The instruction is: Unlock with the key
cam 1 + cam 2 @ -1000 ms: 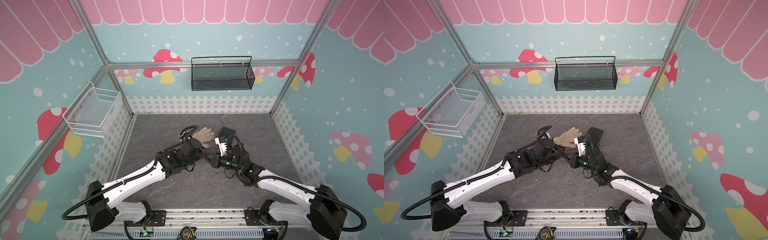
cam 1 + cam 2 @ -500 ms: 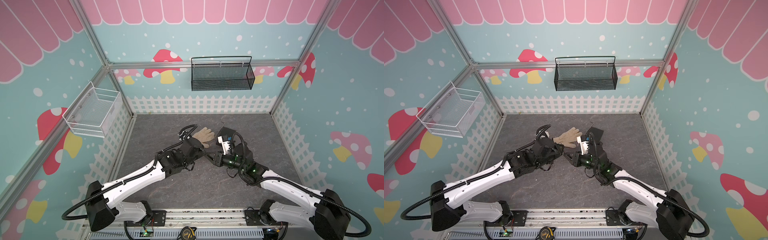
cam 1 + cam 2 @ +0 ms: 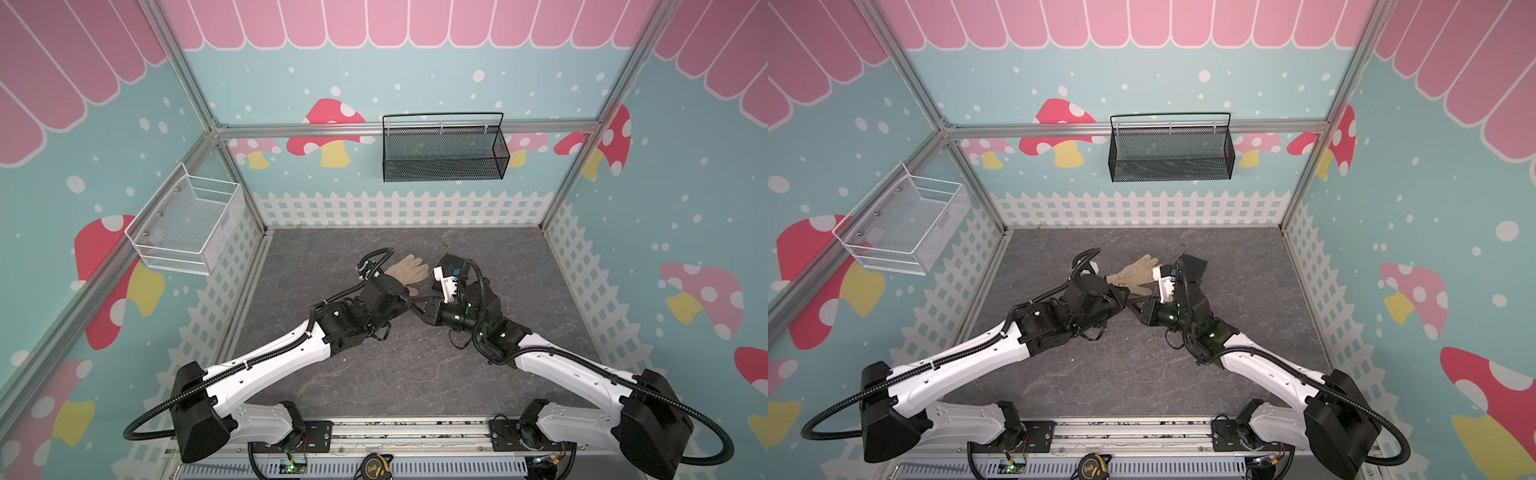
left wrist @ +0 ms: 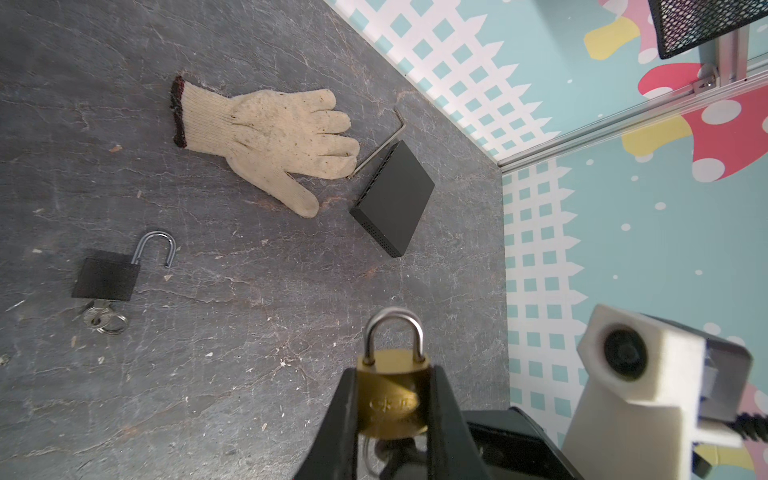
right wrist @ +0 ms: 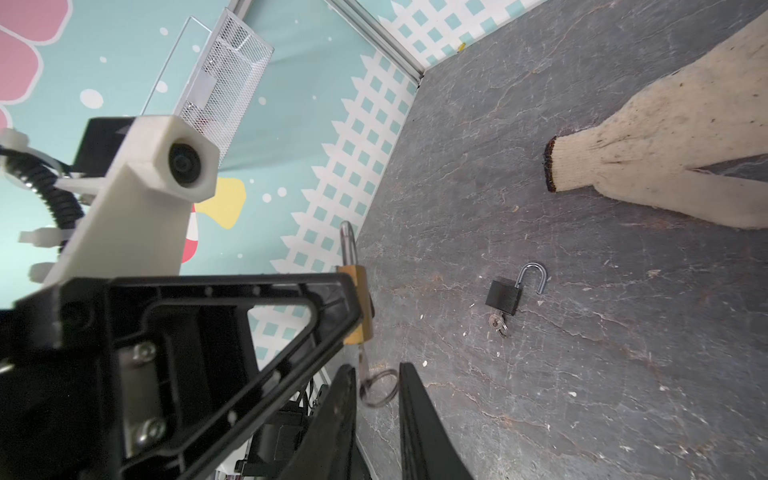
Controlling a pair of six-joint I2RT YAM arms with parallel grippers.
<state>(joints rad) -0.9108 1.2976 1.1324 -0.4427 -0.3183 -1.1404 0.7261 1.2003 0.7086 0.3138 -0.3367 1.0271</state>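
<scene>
My left gripper [image 4: 394, 372] is clamped on the small brass padlock [image 4: 390, 405]. It is held above the grey stone-look floor [image 3: 374, 374] at the centre of both top views, though it barely shows there. The padlock's long axis lies crosswise to those fingers, with the closed steel shackle [image 4: 394, 328] pointing away from my right gripper [image 5: 377, 370] and the silver key [image 5: 363, 359] toward it. The right jaws stand narrowly apart around the key's wire ring [image 5: 380, 395]; I can't tell whether they pinch it.

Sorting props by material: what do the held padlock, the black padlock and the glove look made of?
Held padlock: likely brass, yellow sheen; silvery shackle suggests steel. Black padlock: probably painted metal, matte, even black. Glove: knitted cotton-like yarn, cream, ribbed weave, dark cuff edge.
</scene>
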